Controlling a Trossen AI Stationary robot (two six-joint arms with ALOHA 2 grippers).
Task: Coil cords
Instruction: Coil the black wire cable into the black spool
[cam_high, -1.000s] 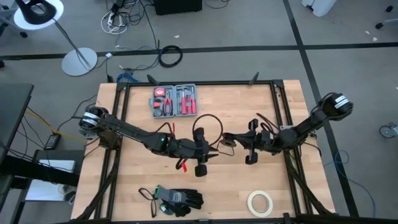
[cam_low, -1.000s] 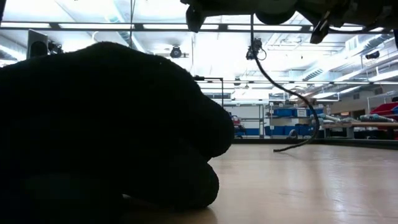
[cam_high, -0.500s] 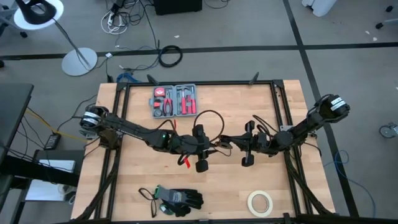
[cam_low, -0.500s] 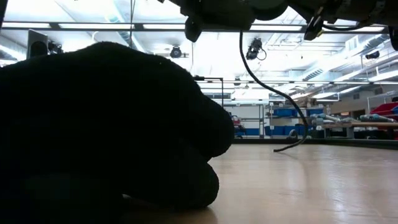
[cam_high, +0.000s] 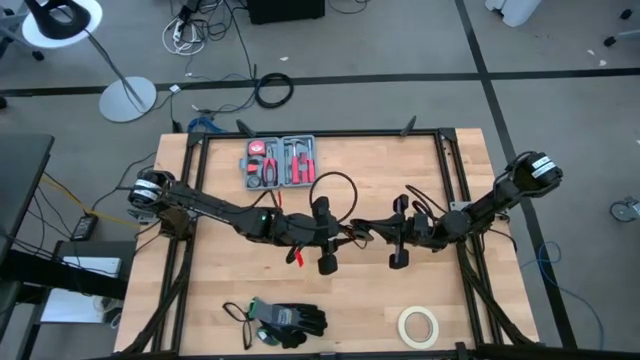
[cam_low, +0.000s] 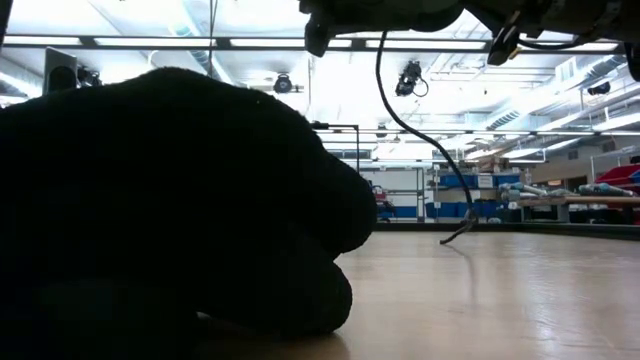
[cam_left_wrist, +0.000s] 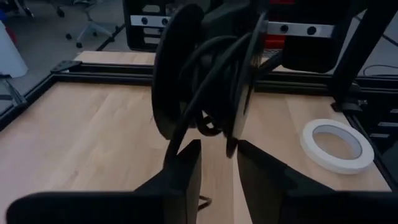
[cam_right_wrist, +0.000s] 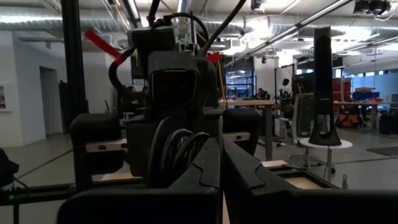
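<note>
The wooden surface (cam_high: 220, 290) lies under both arms, which meet above its middle. The left tool (cam_high: 322, 236) is seen slightly parted beside the coil, gripping nothing visible; the right tool (cam_high: 397, 232) is closed, fingers pressed together. The cord (cam_high: 335, 190), thin, light and floppy, is held raised between them and is judged best pinched at the wound loops.
</note>
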